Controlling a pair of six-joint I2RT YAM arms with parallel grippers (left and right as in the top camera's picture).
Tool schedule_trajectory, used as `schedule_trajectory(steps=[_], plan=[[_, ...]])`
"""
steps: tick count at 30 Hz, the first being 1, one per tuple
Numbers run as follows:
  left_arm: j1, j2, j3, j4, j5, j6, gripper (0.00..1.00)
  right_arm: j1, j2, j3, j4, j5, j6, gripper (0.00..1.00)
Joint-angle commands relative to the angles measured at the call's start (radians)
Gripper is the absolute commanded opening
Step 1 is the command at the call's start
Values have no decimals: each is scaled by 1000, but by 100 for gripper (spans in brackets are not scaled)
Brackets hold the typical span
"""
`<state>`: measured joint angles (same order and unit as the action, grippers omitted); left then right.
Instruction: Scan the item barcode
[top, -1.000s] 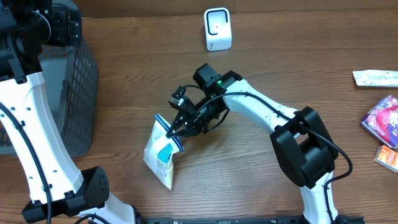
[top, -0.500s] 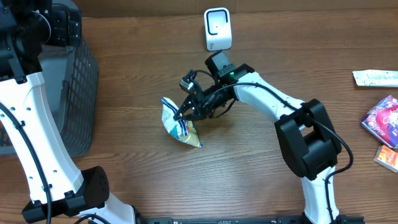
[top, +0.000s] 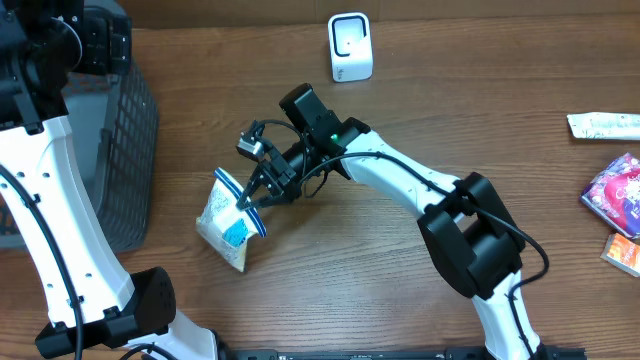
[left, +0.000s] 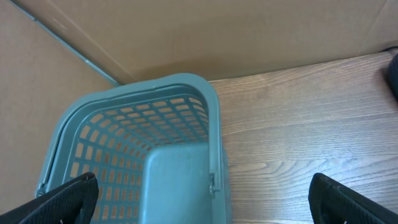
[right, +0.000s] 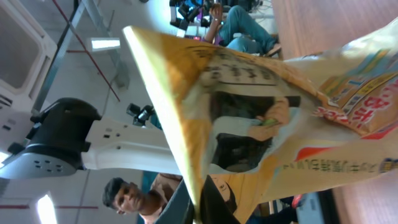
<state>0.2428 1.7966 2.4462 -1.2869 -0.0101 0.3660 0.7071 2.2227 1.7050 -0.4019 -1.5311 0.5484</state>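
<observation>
The item is a crinkled snack bag (top: 226, 222), white and blue from above, hanging just over the table left of centre. My right gripper (top: 248, 203) is shut on its upper right edge. In the right wrist view the bag's shiny yellow side (right: 261, 106) fills about half the frame, and its edge is pinched in the gripper (right: 200, 211) at the bottom. No barcode can be made out. The white scanner (top: 350, 46) stands at the back, well away from the bag. My left gripper (left: 205, 202) is open above the basket, holding nothing.
A teal mesh basket (top: 130, 150) stands at the left edge; its rim (left: 214, 124) shows under the left wrist. Several packets lie at the far right: a white one (top: 606, 124), a purple one (top: 615, 192), an orange one (top: 622, 252).
The right arm carried the bag up toward the middle, then swung it left and down toward the basket side, turning it on the way. The left arm has stayed still.
</observation>
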Motion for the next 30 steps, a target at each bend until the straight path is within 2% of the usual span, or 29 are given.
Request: schedule_trajectory(steps=[1,4,7,10,12,14,18,19,20,21,22,23,24,25,30], plan=[[5,10,-3,4,11,-14,100,-65,77,15,11,-25,-89,15],[6,10,-3,4,11,-14,100,-110,113,4,-8,50,-132,22],[6,10,-3,4,11,-14,100,-157,134,-18,-50,184,-210,24],[6,10,-3,3,11,-14,100,-222,136,-22,-227,576,-318,20],[5,10,-3,4,11,-14,100,-261,135,-22,-309,800,-339,24],[6,10,-3,4,11,-14,100,-303,135,-21,-369,956,-348,44],[6,10,-3,4,11,-14,100,-386,115,2,-433,1048,-365,66],[6,10,-3,4,11,-14,100,-401,103,13,-435,1070,-367,83],[6,10,-3,4,11,-14,100,-412,90,24,-436,1085,-367,89],[6,10,-3,4,11,-14,100,-422,72,37,-439,1088,-370,88],[6,10,-3,4,11,-14,100,-431,50,51,-445,1081,-375,77],[6,10,-3,4,11,-14,100,-436,27,63,-454,1075,-375,53],[6,10,-3,4,11,-14,100,-438,-8,74,-473,1055,-374,13],[5,10,-3,4,11,-14,100,-438,-36,77,-491,1029,-374,4],[6,10,-3,4,11,-14,100,-362,-111,76,-564,880,-375,4]])
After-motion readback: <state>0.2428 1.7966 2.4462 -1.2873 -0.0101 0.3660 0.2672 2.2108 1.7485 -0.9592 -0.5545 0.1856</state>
